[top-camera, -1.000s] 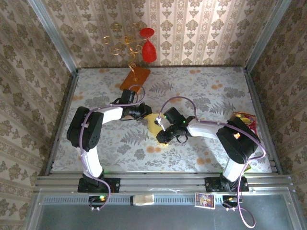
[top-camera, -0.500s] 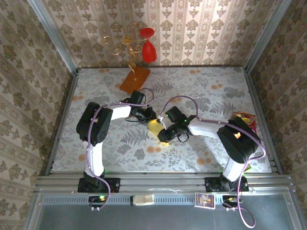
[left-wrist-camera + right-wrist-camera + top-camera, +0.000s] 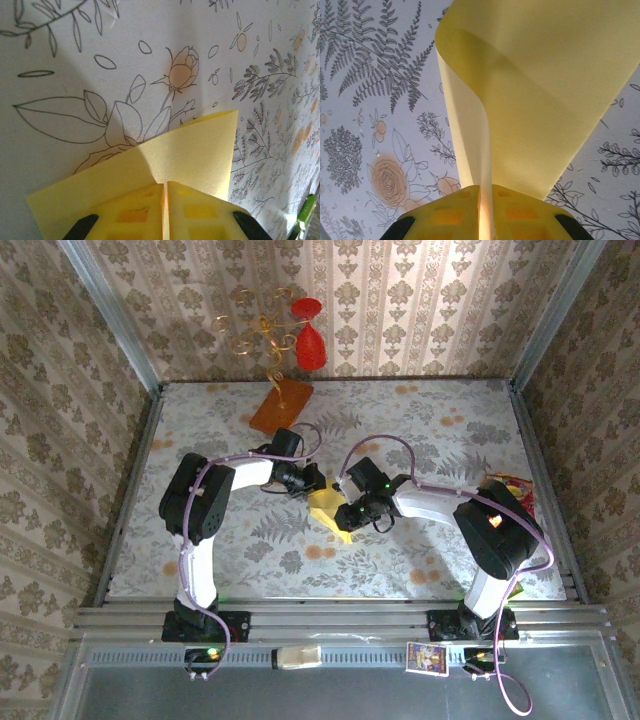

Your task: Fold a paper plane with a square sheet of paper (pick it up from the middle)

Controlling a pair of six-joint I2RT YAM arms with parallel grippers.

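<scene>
The square sheet of paper sits near the middle of the floral counter, caught between the two arms. The left arm reaches in from the left and the right arm from the right, so their tips stand close together on either side of the sheet. In the left wrist view the left jaws are narrowed onto one edge of the pale-yellow paper, which spreads away from them as a flat flap with one sharp corner. In the right wrist view the right jaws pinch another edge, and the sheet rises from them in a soft curl, one side rolled over. Whether any part of the paper touches the counter cannot be told. An orange-brown slab lies at the far edge, well apart.
</scene>
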